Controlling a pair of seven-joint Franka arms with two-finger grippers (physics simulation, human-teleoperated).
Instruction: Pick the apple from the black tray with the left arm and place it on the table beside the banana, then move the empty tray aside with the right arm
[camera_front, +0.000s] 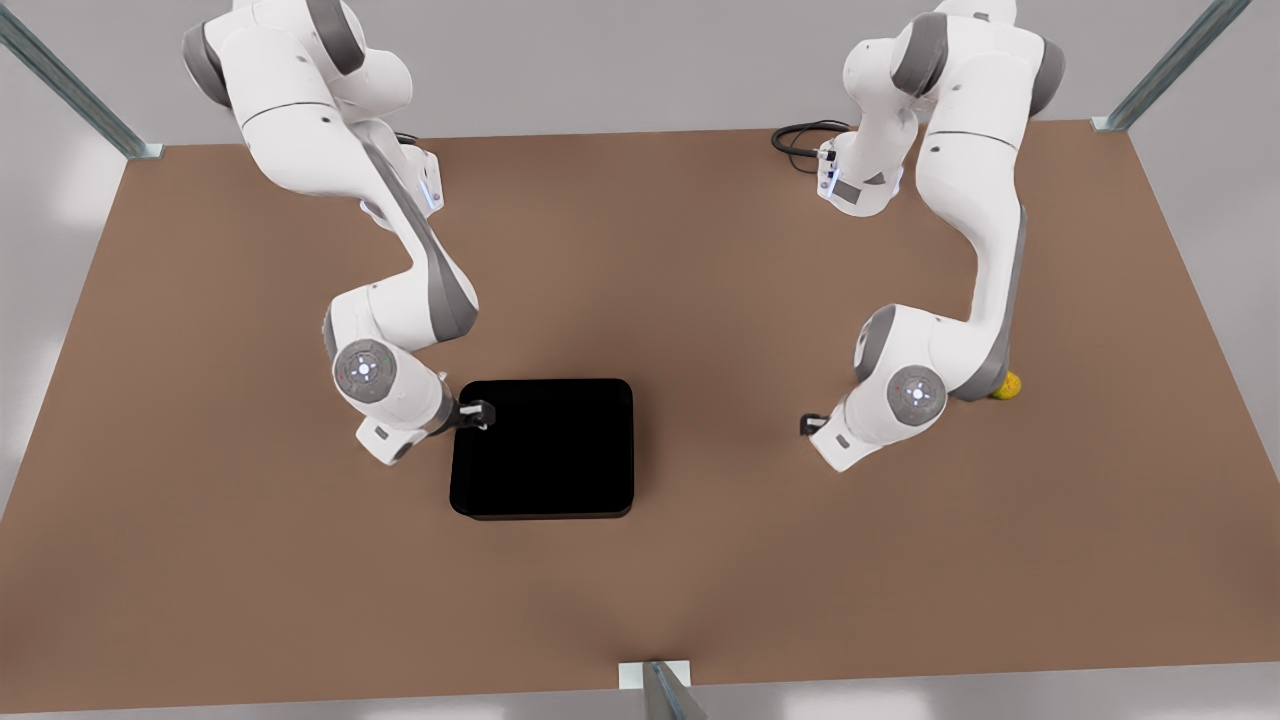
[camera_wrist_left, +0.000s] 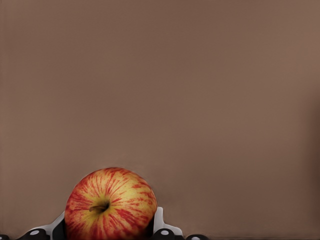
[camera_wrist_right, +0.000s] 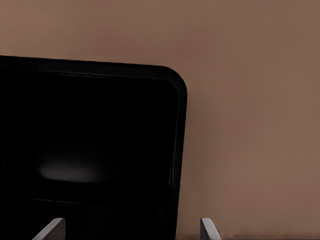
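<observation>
Two fingers (camera_wrist_left: 159, 219) of the left gripper (camera_front: 812, 425) press on opposite flanks of the apple (camera_wrist_left: 111, 205) — clenched on it, stem side toward the wrist camera, bare table (camera_wrist_left: 200, 90) beyond. Whether the fruit rests on the tabletop or hangs just above it cannot be told.

Step in hand, as judged: setting the apple down beside the banana. To do it well, the left arm should lower until the fruit bears on the table, then part the fingers slowly and evenly; a round apple will roll if one pad lets go first. Lift straight off afterwards.

Left arm pose: wrist low and pitched toward the tabletop, elbow folded, forearm running back to a base at the far edge, on the front view's right. A small yellow-green fruit (camera_front: 1007, 385) lies just behind its elbow.

Right gripper (camera_front: 478, 413): jaws spread wide, grasping nothing, poised at the black tray (camera_front: 545, 450) with the rim between the fingertips (camera_wrist_right: 207, 229). The tray sits mid-table, toward the near edge, with nothing in it. Contact with the rim cannot be confirmed.

Right arm pose: wrist bent down at the tray's corner, elbow raised, base at the far edge on the front view's left — it waits.
</observation>
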